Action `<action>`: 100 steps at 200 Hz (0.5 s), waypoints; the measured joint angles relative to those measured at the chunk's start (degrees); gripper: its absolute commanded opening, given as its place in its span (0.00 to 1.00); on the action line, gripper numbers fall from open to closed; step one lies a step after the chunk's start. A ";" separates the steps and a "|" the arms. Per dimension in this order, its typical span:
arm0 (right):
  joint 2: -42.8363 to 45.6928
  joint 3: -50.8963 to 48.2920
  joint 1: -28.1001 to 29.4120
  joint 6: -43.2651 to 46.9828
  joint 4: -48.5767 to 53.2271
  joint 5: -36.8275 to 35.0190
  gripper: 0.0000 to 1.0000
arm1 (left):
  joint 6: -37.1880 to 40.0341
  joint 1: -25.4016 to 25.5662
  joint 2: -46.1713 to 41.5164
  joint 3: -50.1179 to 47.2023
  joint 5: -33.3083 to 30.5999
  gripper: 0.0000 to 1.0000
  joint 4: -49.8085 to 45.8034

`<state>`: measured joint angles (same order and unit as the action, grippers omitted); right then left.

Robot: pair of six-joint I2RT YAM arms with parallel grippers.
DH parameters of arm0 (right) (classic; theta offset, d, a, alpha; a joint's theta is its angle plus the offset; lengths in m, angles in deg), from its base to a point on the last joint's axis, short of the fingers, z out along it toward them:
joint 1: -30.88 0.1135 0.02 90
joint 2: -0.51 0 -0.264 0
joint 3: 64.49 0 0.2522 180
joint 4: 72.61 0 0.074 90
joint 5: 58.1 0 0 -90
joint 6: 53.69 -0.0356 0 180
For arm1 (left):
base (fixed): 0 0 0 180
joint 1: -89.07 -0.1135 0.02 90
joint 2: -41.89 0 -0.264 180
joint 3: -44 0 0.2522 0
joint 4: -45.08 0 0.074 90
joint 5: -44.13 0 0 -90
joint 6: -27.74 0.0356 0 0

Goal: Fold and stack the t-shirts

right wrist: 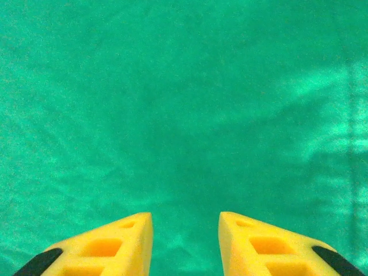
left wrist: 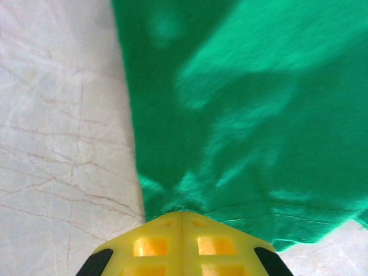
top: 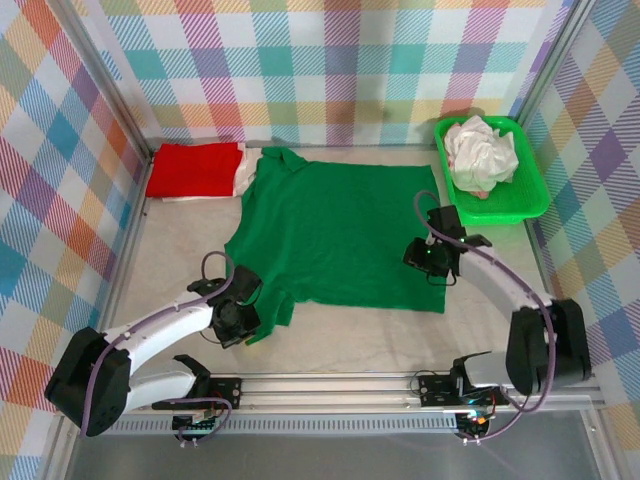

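A dark green t-shirt [top: 335,230] lies spread flat across the middle of the table. My left gripper [top: 243,325] is at the shirt's near-left corner. In the left wrist view its yellow fingers [left wrist: 182,214] meet, shut on the puckered edge of the green t-shirt [left wrist: 247,115]. My right gripper [top: 427,257] hovers over the shirt's right side. Its jaws [right wrist: 185,217] stand open above smooth green cloth [right wrist: 184,103] with nothing between them. A folded red t-shirt [top: 195,168] rests at the back left on a white one [top: 244,175].
A bright green tray [top: 500,208] at the back right holds a crumpled white t-shirt [top: 481,150]. Bare table [top: 170,250] lies left of the green shirt and along its near edge. Checkered walls close in three sides.
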<state>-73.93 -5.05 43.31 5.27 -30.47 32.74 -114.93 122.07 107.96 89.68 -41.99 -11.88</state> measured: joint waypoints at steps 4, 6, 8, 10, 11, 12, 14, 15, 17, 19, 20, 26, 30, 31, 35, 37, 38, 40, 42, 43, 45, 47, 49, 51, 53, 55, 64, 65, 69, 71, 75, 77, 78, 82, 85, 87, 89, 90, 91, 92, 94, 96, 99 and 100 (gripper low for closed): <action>1.22 -0.72 -0.46 -0.39 0.50 0.02 0.38 | 0.04 0.00 0.00 0.50 -0.17 0.00 -0.04; 1.84 -1.09 -0.81 -0.76 0.68 0.04 0.38 | 0.26 0.00 0.00 0.87 -0.39 0.00 -0.09; 2.16 -1.36 -1.01 -0.96 0.79 0.11 0.38 | 0.35 0.00 0.02 1.20 -0.50 0.00 -0.13; 2.69 -1.75 -1.31 -1.16 1.03 0.17 0.38 | 0.42 0.00 0.04 1.57 -0.61 0.00 -0.15; 3.06 -2.01 -1.60 -1.38 1.25 0.20 0.38 | 0.46 0.00 0.04 1.70 -0.66 0.00 -0.15; 3.26 -2.14 -1.75 -1.51 1.29 0.22 0.38 | 0.59 0.00 0.04 1.97 -0.81 0.00 -0.17; 3.74 -2.56 -2.14 -1.79 1.46 0.28 0.39 | 0.70 -0.02 0.04 2.21 -0.87 0.00 -0.22; 4.02 -2.84 -2.40 -1.92 1.57 0.37 0.39 | 0.76 0.00 0.07 2.47 -1.03 0.00 -0.24; 4.33 -3.10 -2.67 -2.14 1.73 0.46 0.39 | 0.90 -0.02 0.07 2.89 -1.18 0.00 -0.28; 4.87 -3.61 -3.19 -2.54 2.01 0.48 0.39 | 1.09 -0.02 0.09 3.30 -1.36 0.00 -0.33; 5.16 -3.89 -3.54 -2.80 2.12 0.63 0.39 | 1.11 -0.02 0.09 3.45 -1.42 0.00 -0.35; 6.21 -5.16 -4.83 -3.45 2.73 1.07 0.39 | 1.51 -0.02 0.09 4.79 -1.92 0.00 -0.52; 6.82 -6.19 -5.92 -4.04 3.17 1.46 0.40 | 1.57 -0.02 0.09 5.57 -2.14 0.00 -0.70; 6.93 -6.38 -6.12 -4.15 3.28 1.51 0.40 | 1.62 -0.02 0.09 5.73 -2.19 0.00 -0.74; 7.43 -7.21 -7.15 -4.63 3.61 1.86 0.41 | 1.92 -0.09 0.09 6.60 -2.49 0.00 -1.01; 7.65 -7.74 -7.69 -4.83 3.85 2.08 0.41 | 1.97 -0.11 0.09 6.88 -2.51 0.00 -1.05; 7.74 -7.91 -7.87 -4.94 3.96 2.16 0.41 | 2.05 -0.11 0.09 7.17 -2.58 0.00 -1.16; 8.02 -8.44 -8.50 -5.25 4.20 2.32 0.42 | 2.25 -0.11 0.09 7.52 -2.67 0.00 -1.25; 8.22 -8.94 -9.07 -5.51 4.37 2.60 0.42 | 2.32 -0.11 0.09 7.74 -2.73 0.00 -1.33; 8.28 -9.11 -9.25 -5.55 4.46 2.67 0.42 | 2.40 -0.11 0.07 7.96 -2.78 0.00 -1.42; 8.52 -9.62 -9.73 -5.77 4.72 2.89 0.42 | 2.45 -0.13 0.07 8.15 -2.82 0.00 -1.46; 8.74 -10.05 -10.14 -6.03 4.92 3.08 0.43 | 2.58 -0.13 0.02 8.41 -2.91 0.00 -1.57; 8.83 -10.36 -10.43 -6.08 5.05 3.17 0.43 | 2.62 -0.13 -0.02 8.59 -2.95 0.00 -1.64; 9.03 -10.78 -10.88 -6.19 5.31 3.30 0.43 | 2.64 -0.13 -0.07 8.76 -2.95 0.00 -1.73; 9.18 -11.15 -11.28 -6.38 5.57 3.32 0.43 | 2.71 -0.13 -0.13 8.81 -2.93 0.01 -1.75; 9.31 -11.45 -11.65 -6.51 5.81 3.41 0.43 | 2.80 -0.13 -0.20 8.87 -2.93 0.05 -1.81; 9.53 -12.31 -12.46 -6.86 6.93 3.91 0.44 | 2.80 -0.13 -0.48 8.87 -2.89 0.21 -2.40; 9.51 -12.35 -12.50 -6.95 7.08 4.00 0.44 | 2.84 -0.13 -0.50 8.83 -2.84 0.23 -2.49; 9.49 -12.41 -12.52 -7.02 7.50 4.26 0.44 | 2.82 -0.13 -0.68 8.68 -2.64 0.28 -2.82; 9.42 -12.41 -12.52 -7.13 7.56 4.42 0.44 | 2.71 -0.13 -0.76 8.55 -2.51 0.30 -3.06; 9.35 -12.41 -12.52 -7.13 7.63 4.72 0.45 | 2.60 -0.13 -1.03 8.17 -2.25 0.30 -3.26; 9.33 -12.41 -12.52 -7.13 7.58 4.90 0.45 | 2.38 -0.13 -1.20 7.89 -2.21 0.30 -3.37; 9.31 -12.41 -12.52 -7.13 7.52 4.96 0.45 | 2.38 -0.13 -1.29 7.78 -2.12 0.31 -3.41; 9.18 -12.41 -12.52 -7.13 7.34 5.38 0.45 | 2.21 -0.15 -1.75 7.10 -1.86 0.32 -3.61; 9.05 -12.41 -12.52 -7.13 7.21 5.64 0.45 | 2.14 -0.17 -2.12 6.60 -1.73 0.34 -3.85; 8.94 -12.41 -12.52 -7.13 7.13 5.75 0.45 | 2.05 -0.17 -2.45 6.19 -1.53 0.35 -3.96; 8.81 -12.41 -12.52 -7.13 7.06 5.95 0.45 | 1.86 -0.17 -2.64 5.92 -1.51 0.36 -4.11; 8.74 -12.41 -12.52 -7.10 6.99 6.01 0.45 | 1.68 -0.17 -2.84 5.64 -1.36 0.36 -4.20; 8.68 -12.41 -12.52 -7.13 6.97 6.05 0.45 | 1.66 -0.17 -2.97 5.49 -1.36 0.36 -4.28; 8.61 -12.41 -12.52 -7.13 6.93 6.12 0.45 | 1.73 -0.17 -3.21 5.18 -1.25 0.36 -4.48; 8.39 -12.41 -12.52 -7.13 6.82 6.21 0.45 | 1.64 -0.17 -3.48 4.90 -1.09 0.36 -4.57; 8.20 -12.41 -12.52 -7.10 6.69 6.34 0.45 | 1.18 -0.17 -3.80 4.46 -1.05 0.36 -4.79; 7.87 -12.41 -12.52 -7.10 6.51 6.54 0.45 | 1.18 -0.17 -4.35 3.82 -0.72 0.37 -5.09; 7.69 -12.41 -12.52 -7.10 6.43 6.58 0.45 | 1.07 -0.17 -4.61 3.54 -0.68 0.37 -5.20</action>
<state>-66.23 -17.47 30.79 -1.84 -24.04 39.32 -113.86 121.89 103.35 93.22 -42.67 -17.08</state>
